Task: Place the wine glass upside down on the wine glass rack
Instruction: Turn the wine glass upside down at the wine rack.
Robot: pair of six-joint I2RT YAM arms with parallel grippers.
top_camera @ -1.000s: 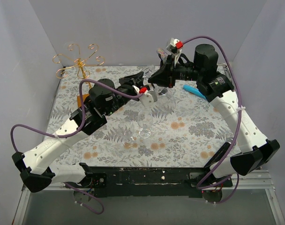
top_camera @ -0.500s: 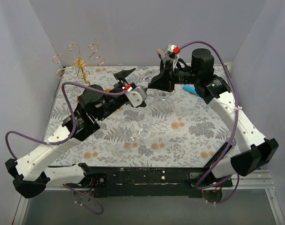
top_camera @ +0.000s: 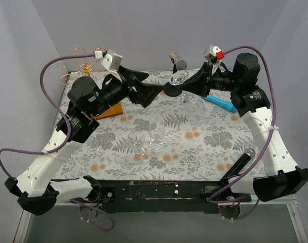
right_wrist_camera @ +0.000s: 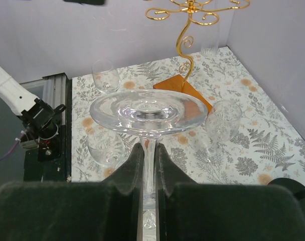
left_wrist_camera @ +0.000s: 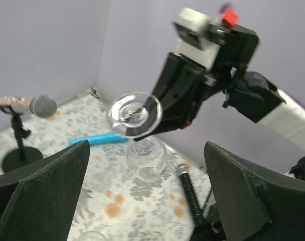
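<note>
Gold-wire wine glass rack stands straight beyond the wine glass, whose stem the right fingers pinch, foot toward the rack; left fingers gape wide, empty, nearer the rack.

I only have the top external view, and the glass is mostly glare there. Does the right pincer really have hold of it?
Observer: Yes. On the right wrist camera the right pincer is shut on the stem of the wine glass, just under the foot.
Operator: Which way up is it?
Observer: The left wrist camera shows the foot topmost and the bowl hanging below it.
Operator: Is the left pincer holding anything?
Observer: No. The left pincer is spread wide and grips nothing; the glass sits ahead of it.
</note>
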